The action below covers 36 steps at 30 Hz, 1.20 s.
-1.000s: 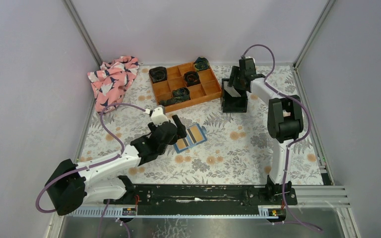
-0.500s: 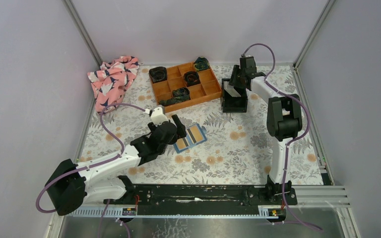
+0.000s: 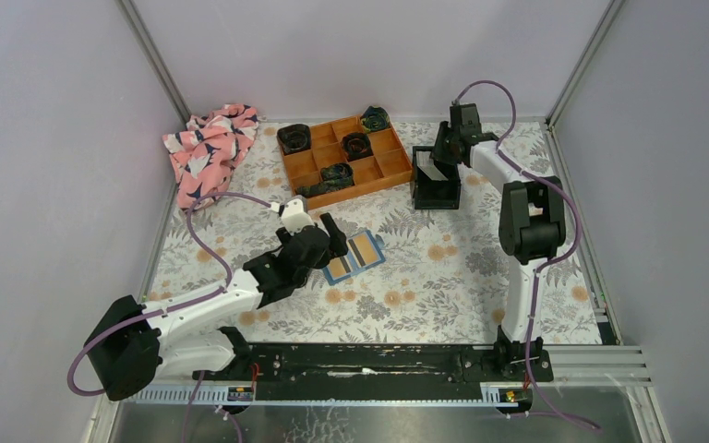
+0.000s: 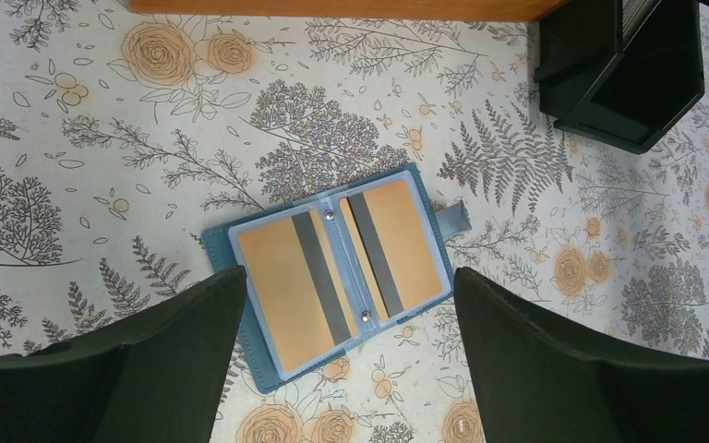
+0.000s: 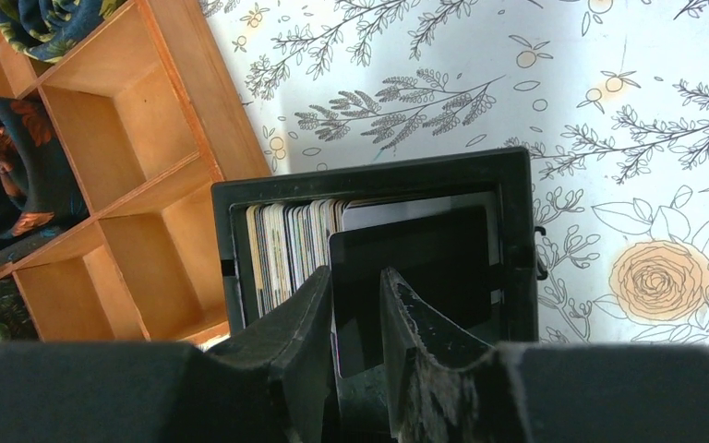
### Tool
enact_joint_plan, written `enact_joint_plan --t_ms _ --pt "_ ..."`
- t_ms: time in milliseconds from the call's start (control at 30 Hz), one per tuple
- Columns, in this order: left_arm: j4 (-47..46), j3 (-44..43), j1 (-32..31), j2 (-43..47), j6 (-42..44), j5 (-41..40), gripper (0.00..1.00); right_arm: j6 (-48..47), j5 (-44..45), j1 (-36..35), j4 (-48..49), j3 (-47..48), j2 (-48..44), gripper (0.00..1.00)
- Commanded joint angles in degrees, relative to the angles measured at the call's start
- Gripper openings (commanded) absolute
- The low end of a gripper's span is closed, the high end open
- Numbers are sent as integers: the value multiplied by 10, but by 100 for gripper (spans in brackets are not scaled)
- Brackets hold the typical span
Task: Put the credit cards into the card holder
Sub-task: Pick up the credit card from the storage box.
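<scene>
**Right gripper narrowed in the card bin, left spread over the open holder**

The right gripper (image 5: 355, 281) reaches down into the black bin (image 5: 369, 175), its fingers drawn close together. The credit cards (image 5: 291, 245) stand on edge just beside its fingertips, packed against the bin wall on the side toward the wooden tray (image 5: 138, 138). A dark card (image 5: 425, 268) leans just beyond the fingers, one edge at the slit between them. Whether the jaws pinch it cannot be told.

The left gripper (image 4: 349, 281) hangs with fingers spread wide, holding nothing. The card holder (image 4: 334, 266) lies open and flat on the floral table (image 4: 102, 138), below the gap between the two fingers.
</scene>
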<state>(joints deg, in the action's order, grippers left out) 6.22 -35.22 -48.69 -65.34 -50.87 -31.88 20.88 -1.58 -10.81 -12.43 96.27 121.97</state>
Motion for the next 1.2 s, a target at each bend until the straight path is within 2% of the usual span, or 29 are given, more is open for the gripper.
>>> enact_joint_plan --t_ms 0,167,300,533,633,667,900,1000,1167 --pt "-30 2 4 -3 -5 -3 89 13 -35 -15 -18 13 -48 32" --pt "-31 5 3 2 -6 -1 89 14 -30 -21 -24 15 -60 31" --pt "-31 4 3 7 -6 0 89 12 -29 -22 -35 22 -64 26" --pt "-28 5 3 17 -8 4 89 -3 16 -29 -68 30 -73 13" --pt "-27 5 3 27 -10 5 89 -18 54 -38 -87 33 -83 1" --pt "-27 4 3 29 -10 7 89 -23 68 -41 -93 34 -87 0" --pt "-44 -5 4 50 10 26 92 -52 155 -64 -109 7 -152 0" --pt "-66 -4 3 70 40 41 97 -53 148 -74 -114 -33 -198 0" --pt "-126 23 4 113 84 89 100 -32 79 -97 -106 -134 -312 0"
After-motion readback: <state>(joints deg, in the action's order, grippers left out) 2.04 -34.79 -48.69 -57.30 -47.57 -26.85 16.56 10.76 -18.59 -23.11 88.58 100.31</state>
